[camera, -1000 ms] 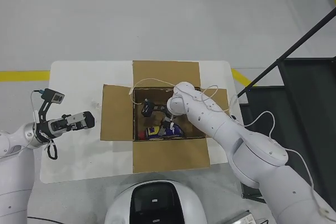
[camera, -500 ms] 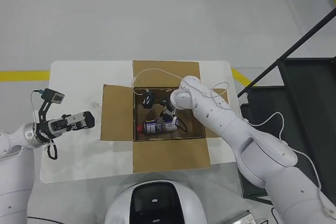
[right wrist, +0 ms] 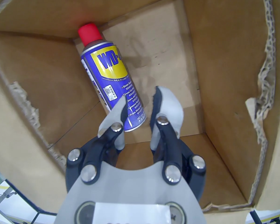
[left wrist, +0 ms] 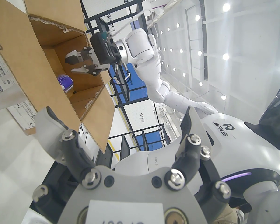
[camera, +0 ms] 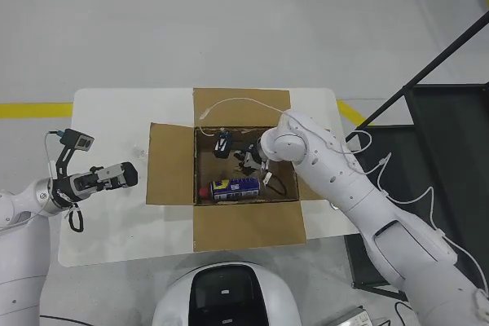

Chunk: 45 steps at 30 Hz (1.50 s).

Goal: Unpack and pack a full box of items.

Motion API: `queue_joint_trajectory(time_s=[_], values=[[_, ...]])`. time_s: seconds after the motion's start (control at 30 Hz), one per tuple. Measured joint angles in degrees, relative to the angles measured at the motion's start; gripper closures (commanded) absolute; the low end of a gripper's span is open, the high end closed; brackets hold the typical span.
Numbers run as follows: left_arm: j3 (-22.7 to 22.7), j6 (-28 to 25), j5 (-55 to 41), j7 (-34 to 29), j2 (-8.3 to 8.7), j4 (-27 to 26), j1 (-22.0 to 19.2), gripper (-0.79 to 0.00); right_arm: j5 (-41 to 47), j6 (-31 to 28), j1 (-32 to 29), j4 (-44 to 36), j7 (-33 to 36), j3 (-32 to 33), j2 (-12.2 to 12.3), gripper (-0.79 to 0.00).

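An open cardboard box [camera: 171, 175] sits mid-table, flaps spread. A blue spray can [right wrist: 112, 80] with a red cap lies on its side on the box floor, along the near wall, cap pointing left. The right gripper [right wrist: 141, 96] hangs inside the box just above the can, fingers parted, holding nothing. The left gripper [left wrist: 116, 113] waits at the table's left, well apart, open and empty. With one item seen inside, this looks like either the last of unpacking or the start of packing.
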Motion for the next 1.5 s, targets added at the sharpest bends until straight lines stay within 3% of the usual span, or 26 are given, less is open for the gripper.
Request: queue_joint_trajectory(time_s=[0.13, 0.43, 1.5], values=[[0.00, 0.00, 0.00, 0.00, 0.00, 0.00, 0.00, -0.785, 0.04, 1.55, -2.49, -5.24, 2.05, -0.06, 1.71, -0.785], [0.00, 0.00, 0.00, 0.00, 0.00, 0.00, 0.00, -0.785, 2.30, 2.56, -3.38, -7.30, 1.98, 0.93, 3.15, -0.785], [0.00, 0.00, 0.00, 0.00, 0.00, 0.00, 0.00, -0.785, 2.37, 2.63, -3.40, -7.28, 1.89, 1.01, 3.16, -0.785]])
